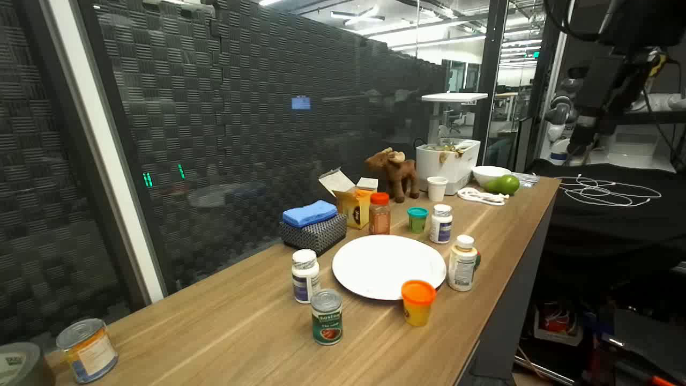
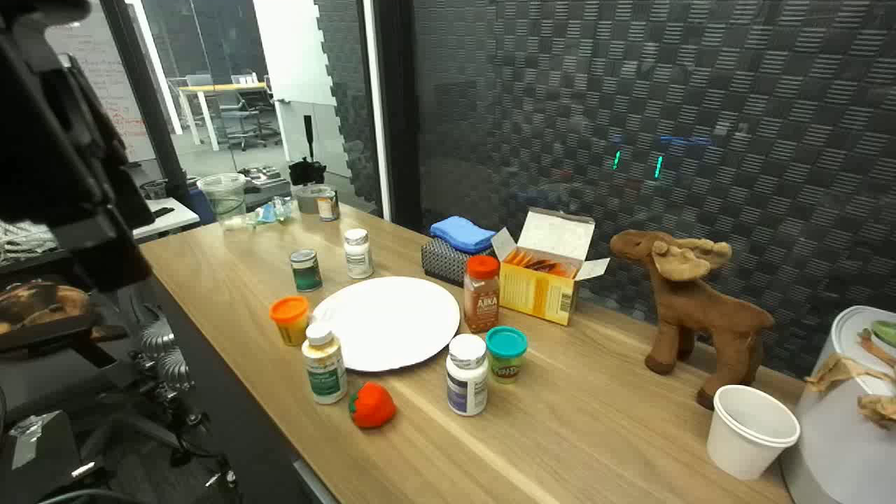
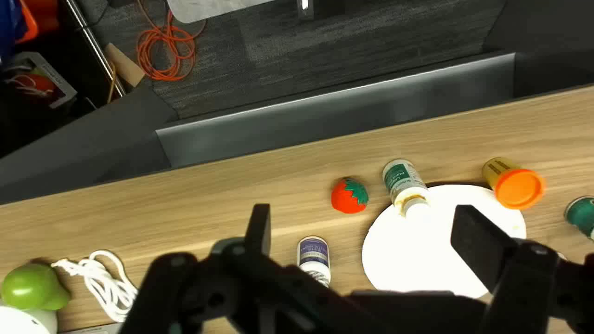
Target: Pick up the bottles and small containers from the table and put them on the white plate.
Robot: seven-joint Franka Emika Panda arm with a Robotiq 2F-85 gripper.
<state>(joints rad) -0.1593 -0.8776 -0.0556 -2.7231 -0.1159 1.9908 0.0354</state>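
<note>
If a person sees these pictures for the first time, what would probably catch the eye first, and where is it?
Most likely the large white plate comes first, a bright disc on the wooden table. Next may be the brown plush moose, standing near the dark textured wall, and the red toy strawberry, lying close to the green-labelled bottle without touching it.
</note>
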